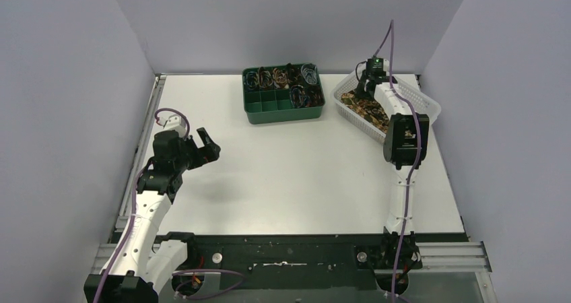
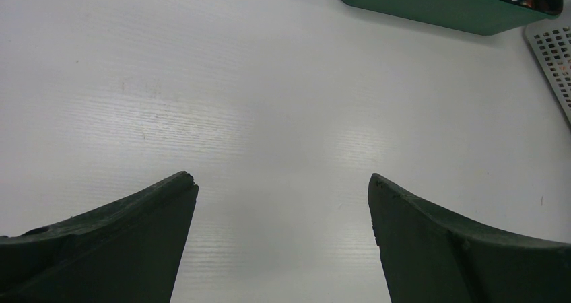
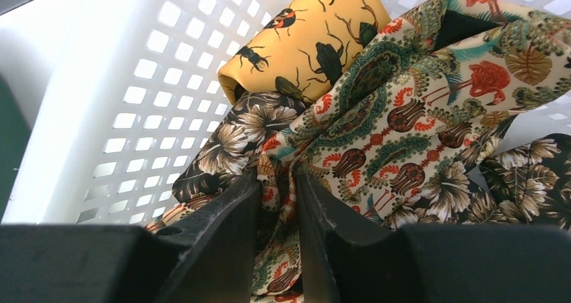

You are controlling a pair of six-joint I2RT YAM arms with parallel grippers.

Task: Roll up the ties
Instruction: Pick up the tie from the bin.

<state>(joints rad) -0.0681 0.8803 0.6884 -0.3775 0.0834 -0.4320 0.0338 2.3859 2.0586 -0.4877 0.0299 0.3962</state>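
Right claw (image 3: 277, 182) in white basket (image 3: 155, 81), table's far right corner, pinching cream paisley tie (image 3: 404, 114) fold between fingers. Left claw (image 2: 281, 182) wide apart.

surface (image 1: 289, 175): white, matte, walls on three sides | far centre: green compartment tray (image 1: 283, 112) flat on it | far right corner: white perforated basket (image 1: 427, 99) set askew, near the tray, apart from it | near edge: dark strip (image 1: 303, 250)
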